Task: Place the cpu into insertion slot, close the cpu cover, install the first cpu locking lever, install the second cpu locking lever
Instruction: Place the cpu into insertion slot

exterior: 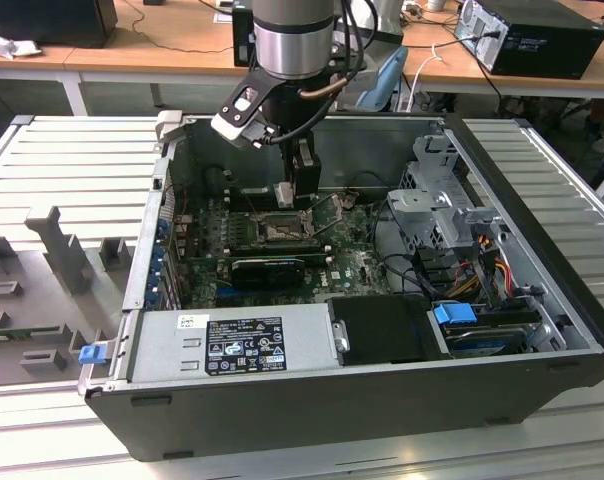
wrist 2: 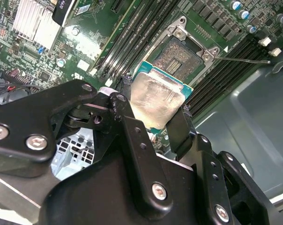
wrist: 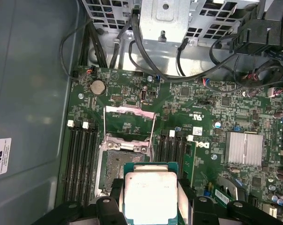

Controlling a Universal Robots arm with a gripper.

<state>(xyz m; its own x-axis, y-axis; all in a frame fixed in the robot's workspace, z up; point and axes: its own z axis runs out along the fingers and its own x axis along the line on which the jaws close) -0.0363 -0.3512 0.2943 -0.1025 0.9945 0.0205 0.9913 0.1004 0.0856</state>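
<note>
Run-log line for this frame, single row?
gripper: shut on cpu | cpu: held near insertion slot, not seated | cpu cover: raised open

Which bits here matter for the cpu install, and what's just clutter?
In the job:
claw, shut on the cpu
insertion slot, empty
cpu cover, flipped open
locking lever, unlatched

Just there:
memory slots
heatsink
coin battery
power supply
drive cage

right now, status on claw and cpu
Claw shut on cpu. Cpu near slot, not seated. Cover open. Nothing seen in the way.
</note>
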